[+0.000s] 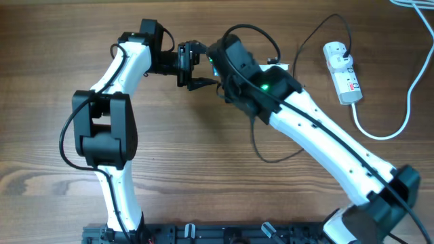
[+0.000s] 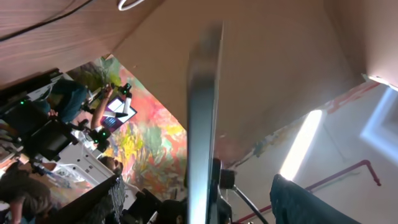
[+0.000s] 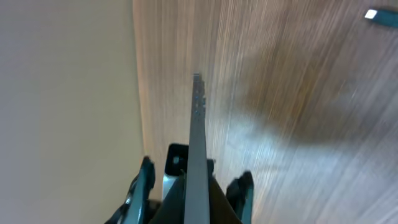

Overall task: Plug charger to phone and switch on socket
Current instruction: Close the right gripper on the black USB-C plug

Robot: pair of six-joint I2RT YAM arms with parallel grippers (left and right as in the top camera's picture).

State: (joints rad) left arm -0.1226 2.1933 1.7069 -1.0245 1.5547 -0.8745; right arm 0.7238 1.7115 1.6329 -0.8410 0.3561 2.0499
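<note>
Neither step looks finished. Nearest the arms' meeting point, the phone (image 3: 198,143) is held up off the table (image 1: 203,190), seen edge-on in both wrist views. The right gripper (image 3: 194,173) has its fingers (image 3: 144,180) closed on either side of that thin slab, holding it. The left gripper (image 1: 192,64) faces it closely, but does not pinch the phone. No plug tip can be made out at the phone, so the plugging probably remains to be done. Farther right, the charger (image 1: 319,32) loops toward the socket (image 1: 342,80), where its far end appears seated. Both arms are well apart from the socket, so its switch is likely untouched.
</note>
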